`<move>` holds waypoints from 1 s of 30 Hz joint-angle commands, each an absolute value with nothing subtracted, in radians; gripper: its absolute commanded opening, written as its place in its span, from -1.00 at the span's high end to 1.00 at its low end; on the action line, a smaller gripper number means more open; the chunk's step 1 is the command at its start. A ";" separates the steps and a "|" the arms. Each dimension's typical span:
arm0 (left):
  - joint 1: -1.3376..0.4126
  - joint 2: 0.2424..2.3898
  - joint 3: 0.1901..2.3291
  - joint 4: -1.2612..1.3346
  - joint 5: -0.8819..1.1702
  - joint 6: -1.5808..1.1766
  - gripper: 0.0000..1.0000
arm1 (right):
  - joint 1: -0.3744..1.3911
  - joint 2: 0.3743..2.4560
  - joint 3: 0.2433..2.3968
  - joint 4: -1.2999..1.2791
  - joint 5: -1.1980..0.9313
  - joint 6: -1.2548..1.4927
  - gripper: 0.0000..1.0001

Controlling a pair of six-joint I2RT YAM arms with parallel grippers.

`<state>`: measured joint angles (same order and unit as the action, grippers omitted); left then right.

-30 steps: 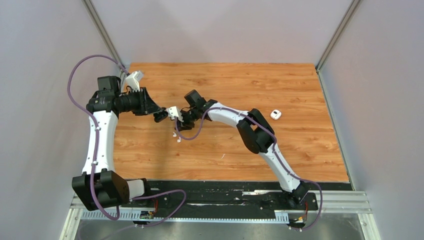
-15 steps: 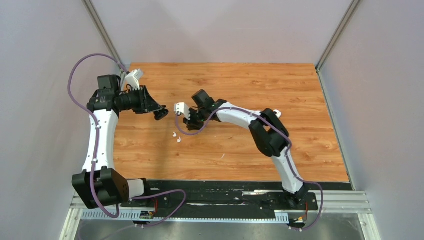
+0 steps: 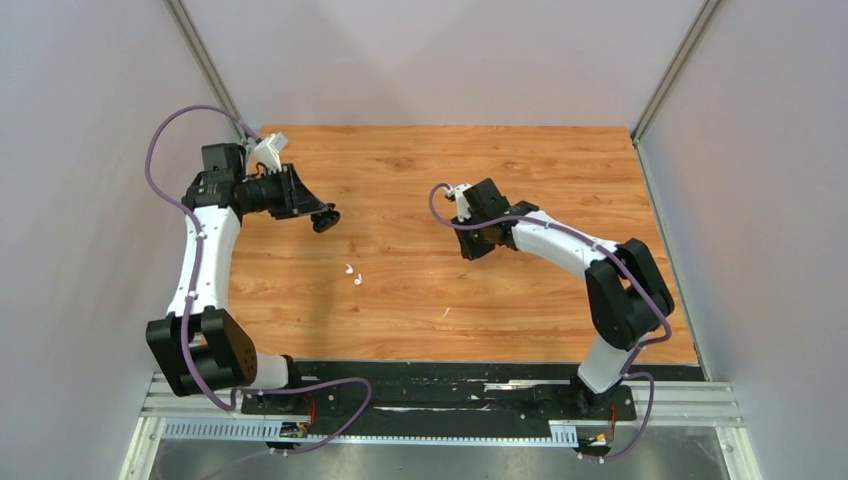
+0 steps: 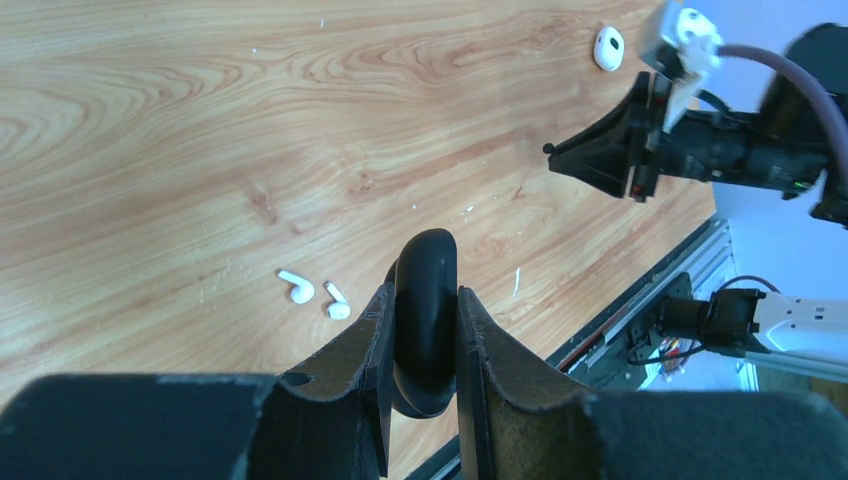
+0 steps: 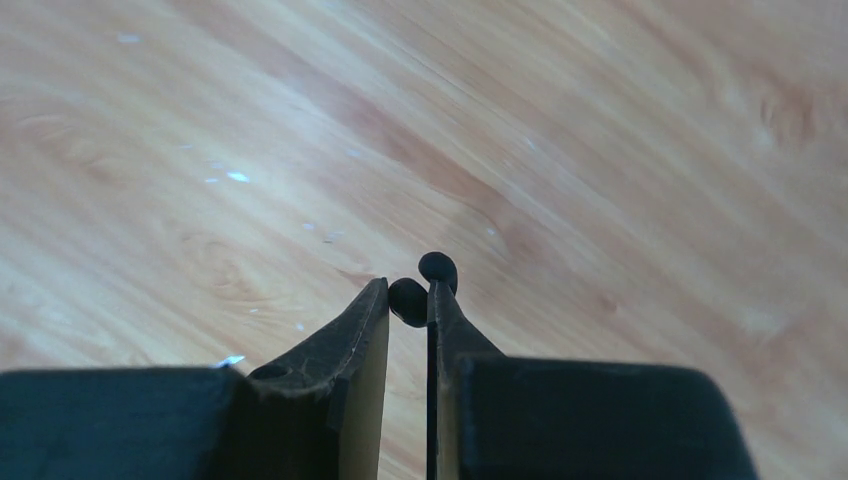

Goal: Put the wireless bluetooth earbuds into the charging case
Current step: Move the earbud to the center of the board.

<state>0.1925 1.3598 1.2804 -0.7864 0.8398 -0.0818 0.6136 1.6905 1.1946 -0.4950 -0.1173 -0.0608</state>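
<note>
On the wooden table (image 3: 450,300), two white earbuds (image 4: 296,287) lie side by side, near each other but not touching, each with its short stem visible. I take this pair as the reference for all places.

Toward the far side from the white earbuds, and a little to the left, hangs the left gripper (image 4: 425,300). Its jaws are closed tightly on a black charging case (image 4: 425,262). This is a smooth rounded body that stands on its edge between the two fingers, with its upper end coming out past the fingertips. It seems to be held off the wood.

To the right of the white earbuds, and well apart from them, is the right gripper (image 5: 406,288). Its jaws are almost together, with only a thin gap. In this gap, right at the tips, a black earbud (image 5: 408,302) is pinched. A second small black round part (image 5: 438,268) shows just beyond the tip of the right finger. I cannot tell if it belongs to the same earbud or is another one.

Much farther to the right of the white earbuds, beyond the right gripper, a white charging case (image 4: 608,48) lies on the table. It shows only in the left wrist view, small and near the table's edge.
</note>
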 commanded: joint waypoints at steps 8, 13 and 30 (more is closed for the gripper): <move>0.200 1.370 1.350 -0.782 0.850 -0.080 1.00 | 0.526 1.946 1.393 -0.611 -0.071 0.277 0.71; 0.200 1.376 1.362 -0.805 0.840 -0.061 1.00 | 0.496 1.956 1.446 -0.632 -0.128 0.247 0.48; 0.199 1.438 1.412 -0.871 0.827 0.049 1.00 | 0.349 1.884 1.553 -0.842 -0.854 -0.809 0.15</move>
